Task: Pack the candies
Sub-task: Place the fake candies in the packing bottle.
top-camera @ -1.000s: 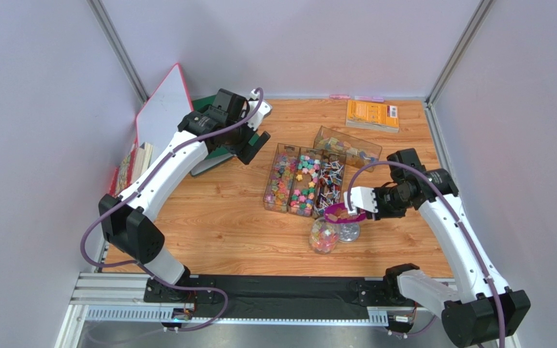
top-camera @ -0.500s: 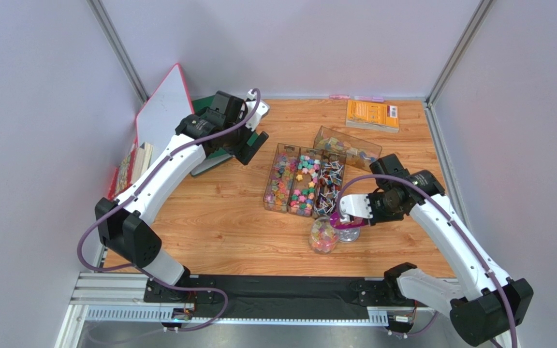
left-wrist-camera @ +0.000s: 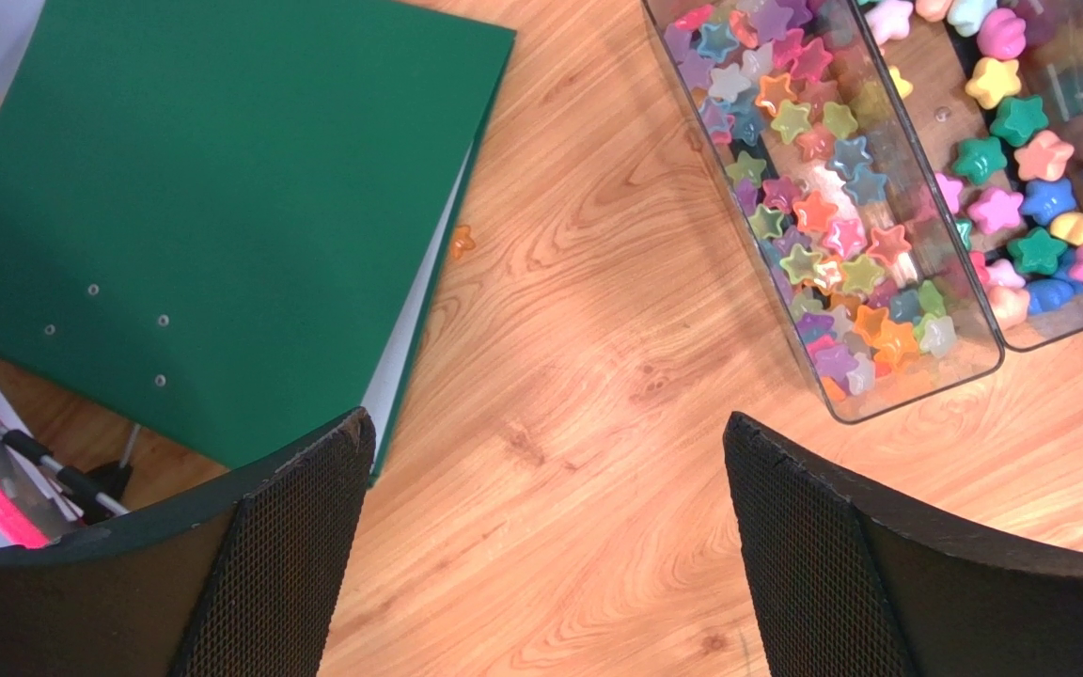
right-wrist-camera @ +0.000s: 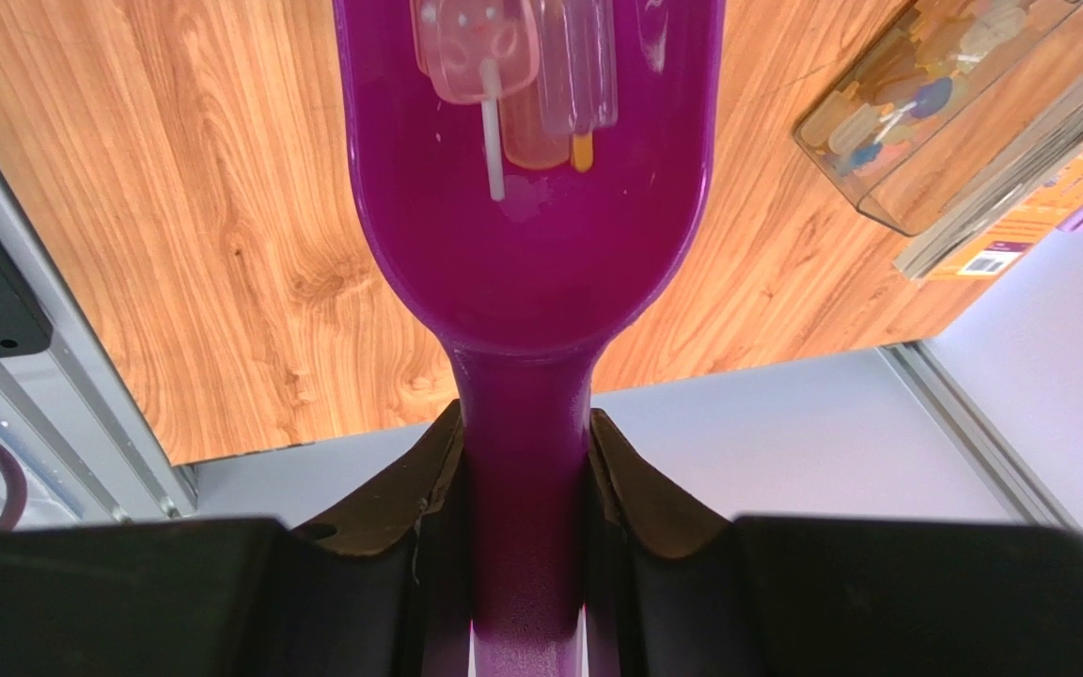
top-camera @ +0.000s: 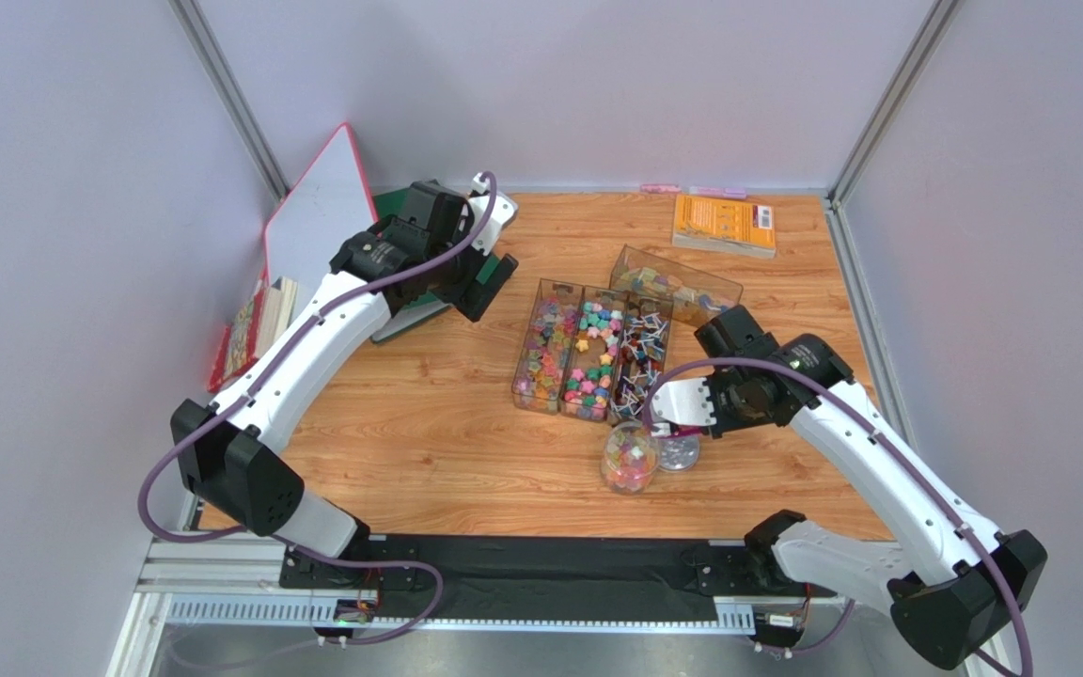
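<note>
Right claw (right-wrist-camera: 523, 459) turned, candies (right-wrist-camera: 484, 57) in its scoop (right-wrist-camera: 533, 254)

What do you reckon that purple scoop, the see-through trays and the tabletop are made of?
The purple scoop is probably hard plastic: even colour, smooth and glossy, with soft highlights. The trays look like rigid clear plastic, since the candies show through their thin, straight walls. The tabletop is wood or a wood-look laminate: it has visible grain and a smooth satin surface, but the pictures can't settle which.
</note>
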Controlling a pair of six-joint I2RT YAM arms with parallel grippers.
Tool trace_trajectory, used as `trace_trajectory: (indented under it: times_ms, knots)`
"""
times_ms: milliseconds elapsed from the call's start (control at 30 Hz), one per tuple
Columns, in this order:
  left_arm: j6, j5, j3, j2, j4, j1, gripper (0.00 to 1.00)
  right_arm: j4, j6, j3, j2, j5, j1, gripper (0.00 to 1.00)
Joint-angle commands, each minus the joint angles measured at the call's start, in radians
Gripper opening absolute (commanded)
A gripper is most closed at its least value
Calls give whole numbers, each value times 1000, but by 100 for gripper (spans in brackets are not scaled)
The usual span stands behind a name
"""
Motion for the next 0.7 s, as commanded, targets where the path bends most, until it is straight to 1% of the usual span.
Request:
trace_trajectory:
  times_ms: [0, 333, 667]
  knots:
    - [-28, -12, -22, -38, 41, 2, 98, -315, 41, 35, -15, 97, 39, 0]
    - [-34, -29, -45, -61, 61, 3, 98, -315, 74, 16, -15, 209, 150, 0]
    - [-33, -38, -45, -70, 68, 11, 98, -315, 76, 2, -47, 287, 217, 0]
